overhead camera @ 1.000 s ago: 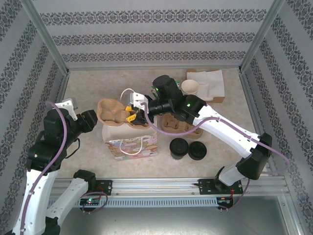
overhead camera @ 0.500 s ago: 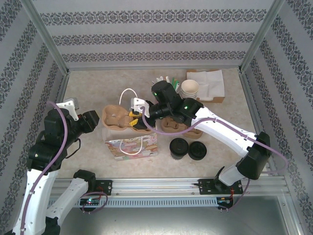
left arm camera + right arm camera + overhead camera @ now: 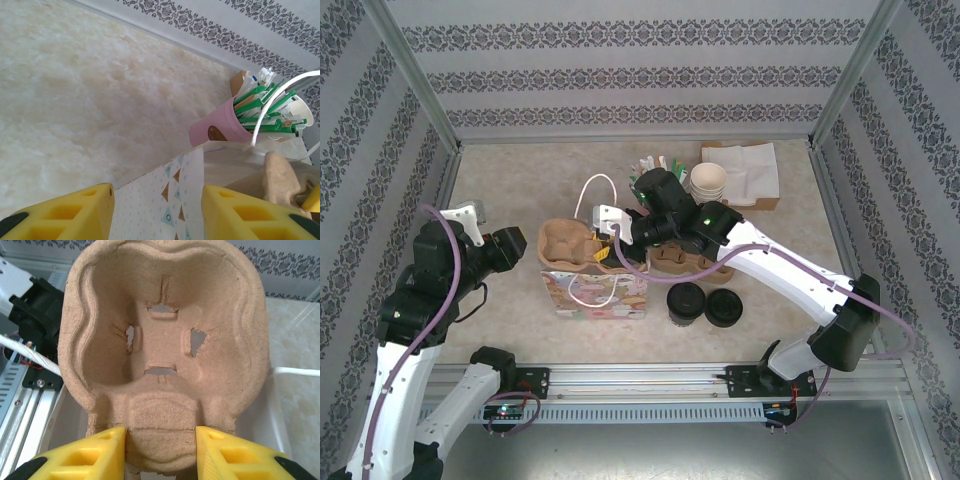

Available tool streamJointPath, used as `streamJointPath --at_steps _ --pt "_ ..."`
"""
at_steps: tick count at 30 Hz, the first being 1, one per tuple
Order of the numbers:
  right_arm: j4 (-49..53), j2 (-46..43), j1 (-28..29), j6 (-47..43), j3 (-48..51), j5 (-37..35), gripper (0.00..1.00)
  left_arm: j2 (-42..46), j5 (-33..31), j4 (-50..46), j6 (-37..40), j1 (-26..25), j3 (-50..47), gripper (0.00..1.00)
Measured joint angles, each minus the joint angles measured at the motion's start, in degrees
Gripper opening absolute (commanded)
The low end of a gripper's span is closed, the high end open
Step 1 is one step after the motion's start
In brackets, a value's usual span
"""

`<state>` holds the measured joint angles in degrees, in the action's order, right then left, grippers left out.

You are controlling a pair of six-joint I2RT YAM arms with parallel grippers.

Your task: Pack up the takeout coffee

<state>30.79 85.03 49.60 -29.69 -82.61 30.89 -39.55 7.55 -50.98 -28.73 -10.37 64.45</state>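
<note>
Right gripper (image 3: 160, 445): clamped on the middle tab of a pulp cup carrier (image 3: 165, 340), one yellow finger on each side; the carrier's sockets are bare, no cup in them.

From the top view, the carrier hangs over the open mouth of the patterned paper bag (image 3: 600, 295); the bag stands close to the near edge of the worktop (image 3: 520, 180), a little left of its middle; I cannot tell whether the carrier touches the rim.

Left gripper (image 3: 157, 210): jaws apart, with nothing between the fingers; they are clear of the paper, off to the bag's left, so don't count on the bag being held.

The takeout coffee (image 3: 686, 302): lidded, upright, on the worktop near the near edge, just right of the bag; neither gripper is on it; a loose black lid (image 3: 724, 307) sits just beside it on the right.

Also on the worktop: more carriers (image 3: 685, 260) behind the coffee; lidless cups (image 3: 708, 180) toward the far edge; a pink cup of stirrers (image 3: 220, 131) beyond the bag.

Progress, as I judge it: early to middle; the bag is open and the carrier is at its mouth, not yet seated; left to do: seat the carrier, let go of it, fetch the coffee, set it in a socket.
</note>
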Motion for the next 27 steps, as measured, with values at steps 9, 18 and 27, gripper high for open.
streamJointPath --at_steps 9,18,27 --pt "5.33 1.53 0.17 -1.81 -2.93 -2.43 0.38 -0.39 1.29 0.42 0.0 0.0 -0.46 0.5" --pt "8.55 2.6 0.92 -2.21 -4.46 -6.19 0.38 -1.66 3.87 0.46 0.02 0.0 -1.22 0.51" --pt "11.26 5.51 2.05 -2.51 -7.06 -8.79 0.37 -1.86 7.98 1.42 0.09 0.0 -1.99 0.55"
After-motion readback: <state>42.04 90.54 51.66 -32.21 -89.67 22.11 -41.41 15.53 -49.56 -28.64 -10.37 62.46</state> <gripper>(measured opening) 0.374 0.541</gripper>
